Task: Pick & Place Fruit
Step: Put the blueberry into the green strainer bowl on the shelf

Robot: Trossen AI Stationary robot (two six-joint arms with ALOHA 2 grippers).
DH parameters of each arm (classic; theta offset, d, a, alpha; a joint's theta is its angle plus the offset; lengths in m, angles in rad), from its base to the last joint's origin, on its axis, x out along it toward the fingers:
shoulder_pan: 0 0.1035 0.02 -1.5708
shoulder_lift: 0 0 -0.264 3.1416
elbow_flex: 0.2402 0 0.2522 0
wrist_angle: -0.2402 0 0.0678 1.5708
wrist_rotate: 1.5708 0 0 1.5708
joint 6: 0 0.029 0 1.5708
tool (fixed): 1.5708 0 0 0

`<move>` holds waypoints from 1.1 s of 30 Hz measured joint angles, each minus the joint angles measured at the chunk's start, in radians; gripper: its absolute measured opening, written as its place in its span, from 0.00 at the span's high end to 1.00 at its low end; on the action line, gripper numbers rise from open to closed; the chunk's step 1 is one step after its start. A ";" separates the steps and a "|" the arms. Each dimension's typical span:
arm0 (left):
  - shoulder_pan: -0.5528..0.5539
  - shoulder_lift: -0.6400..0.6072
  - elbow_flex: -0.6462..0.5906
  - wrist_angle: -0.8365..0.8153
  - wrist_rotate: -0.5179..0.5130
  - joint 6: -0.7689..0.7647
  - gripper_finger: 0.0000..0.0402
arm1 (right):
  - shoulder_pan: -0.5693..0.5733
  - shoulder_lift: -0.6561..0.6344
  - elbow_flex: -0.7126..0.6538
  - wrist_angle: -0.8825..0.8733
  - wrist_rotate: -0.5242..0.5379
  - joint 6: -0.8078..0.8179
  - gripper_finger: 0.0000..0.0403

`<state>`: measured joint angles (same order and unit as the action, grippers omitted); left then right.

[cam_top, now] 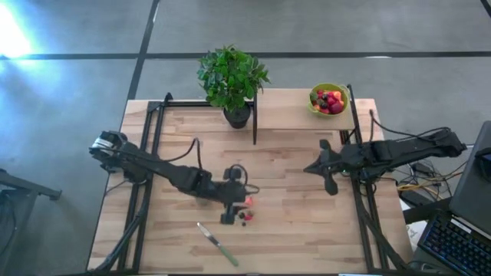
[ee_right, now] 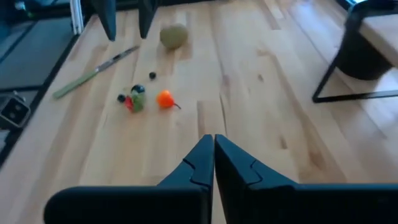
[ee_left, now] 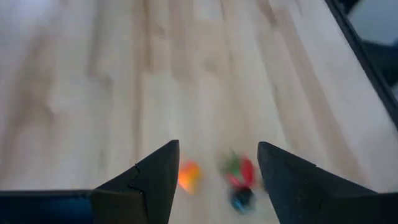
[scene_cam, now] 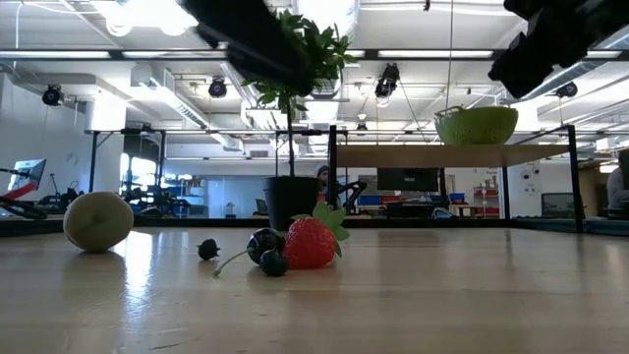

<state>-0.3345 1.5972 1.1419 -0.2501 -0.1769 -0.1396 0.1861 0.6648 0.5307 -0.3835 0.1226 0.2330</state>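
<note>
Wooden counter (cam_top: 291, 176) fills the middle of the frame. Left pincer (cam_top: 227, 218) hangs open at lower centre, well above the strawberry (cam_top: 248, 202) and dark berries (cam_top: 244, 217). Right pincer (cam_top: 331, 186) is closed and empty, right of centre. Fruit's tiny and bunched up, so a slightly off grab could easily scatter it.

I see a pale blond wood table (cam_top: 307, 222) with darker plank seams, black arms, a lime-green bowl (cam_top: 328, 100) of red fruit, a red strawberry (scene_cam: 313, 243) with green leaves, dark berries (scene_cam: 265, 248), a dull-green ball (scene_cam: 98, 220), a green-handled knife (cam_top: 218, 244).
</note>
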 joint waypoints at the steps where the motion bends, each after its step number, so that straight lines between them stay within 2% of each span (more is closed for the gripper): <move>1: -0.016 -0.003 0.000 -0.032 0.003 -0.032 0.45 | 0.012 0.013 -0.013 0.022 0.010 -0.004 0.97; 5: -0.069 -0.007 0.000 -0.109 0.003 -0.161 0.45 | 0.042 0.057 -0.048 0.075 0.065 -0.009 0.98; 9: -0.109 -0.001 -0.001 -0.173 -0.038 -0.279 0.45 | 0.044 0.090 -0.049 0.075 0.072 0.007 0.98; 13: -0.133 0.028 -0.002 -0.214 -0.071 -0.270 0.45 | 0.043 0.105 -0.039 0.075 0.072 0.015 0.98; 26: -0.116 0.104 -0.061 -0.228 -0.051 -0.306 0.50 | 0.046 0.111 -0.009 0.079 0.071 -0.004 0.98; 33: -0.089 0.104 -0.128 -0.147 -0.015 -0.315 0.54 | 0.046 0.122 -0.009 0.080 0.070 -0.004 0.98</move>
<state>-0.4234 1.7012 1.0140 -0.3971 -0.1923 -0.4549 0.2317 0.7864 0.5217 -0.3036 0.1930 0.2291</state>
